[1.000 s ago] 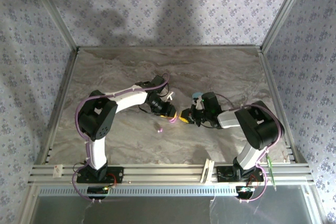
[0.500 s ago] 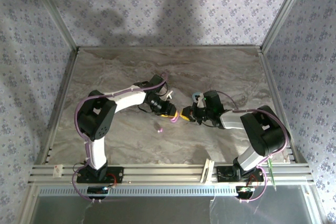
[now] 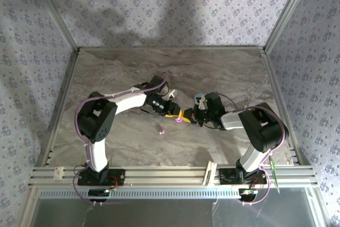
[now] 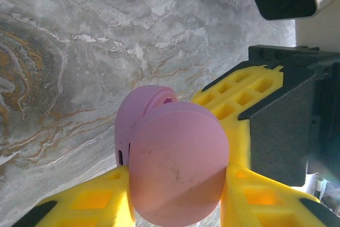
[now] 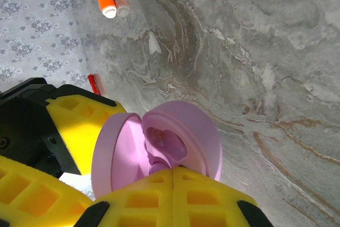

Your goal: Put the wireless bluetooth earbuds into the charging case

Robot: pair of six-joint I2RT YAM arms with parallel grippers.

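Over the marble surface [image 3: 223,73], the left tool [image 4: 175,184] grips the open pink charging case [image 4: 175,168] to steady it, so the right tool [image 5: 172,176], pinched fully closed, can nudge a pink earbud [image 5: 159,147] into its well, where it looks nearly seated.

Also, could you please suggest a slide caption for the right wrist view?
Shut right gripper meets the open pink charging case held by the left gripper.

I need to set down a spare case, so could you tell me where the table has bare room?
Bare marble lies along the back wall, and between the left arm and left rail. The near middle is open but for a loose pink earbud. The centre is crowded: the left gripper and right gripper meet at the pink case.
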